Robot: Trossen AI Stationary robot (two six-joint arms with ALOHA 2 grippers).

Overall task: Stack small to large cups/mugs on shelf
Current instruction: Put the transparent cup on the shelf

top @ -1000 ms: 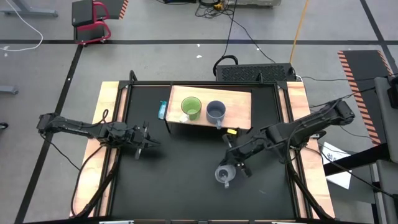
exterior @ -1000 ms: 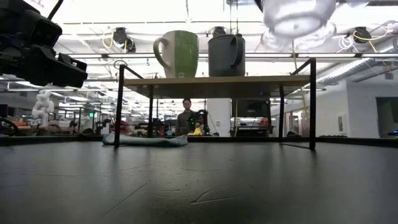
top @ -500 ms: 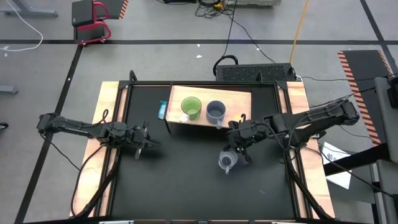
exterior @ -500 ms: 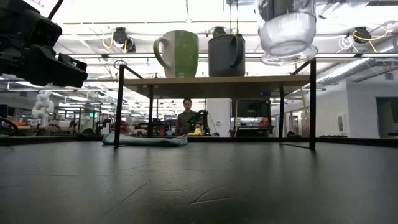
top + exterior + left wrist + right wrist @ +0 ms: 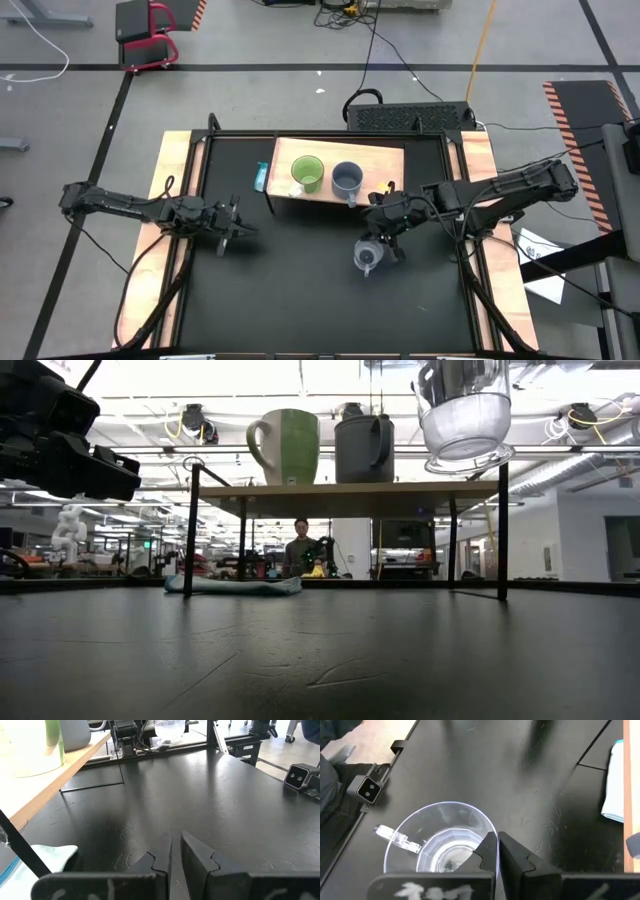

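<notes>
Up on the light tan wooden shelf on dark legs (image 5: 380, 170), two mugs are parked side by side near the middle: the big lime-green mug (image 5: 307, 174) and, just beside it toward the right arm, the mid-sized grey-blue mug (image 5: 346, 179). Both are seen upright in the low view, the green one (image 5: 285, 446) with its handle pointing away from the grey-blue one (image 5: 364, 448). The small clear glass cup (image 5: 365, 257) is not on the shelf; it is held in the air over the black tabletop (image 5: 300, 290) in front of the shelf's right end, pinched at its rim by the right gripper (image 5: 385, 240), whose fingers (image 5: 492, 852) are clamped tight on the glass wall. From the low view the glass cup (image 5: 465, 415) is seen hanging above shelf height, slightly tilted. Off at the left side of the table, the left gripper (image 5: 232, 232) is parked above the tabletop with nothing held; its fingers (image 5: 192, 852) are nearly shut, only a thin slit being left between them. A pale blue cloth (image 5: 261, 177) is lying on the tabletop by the shelf's left end. Far behind the table, a person (image 5: 298, 548) can be made out in the room.
</notes>
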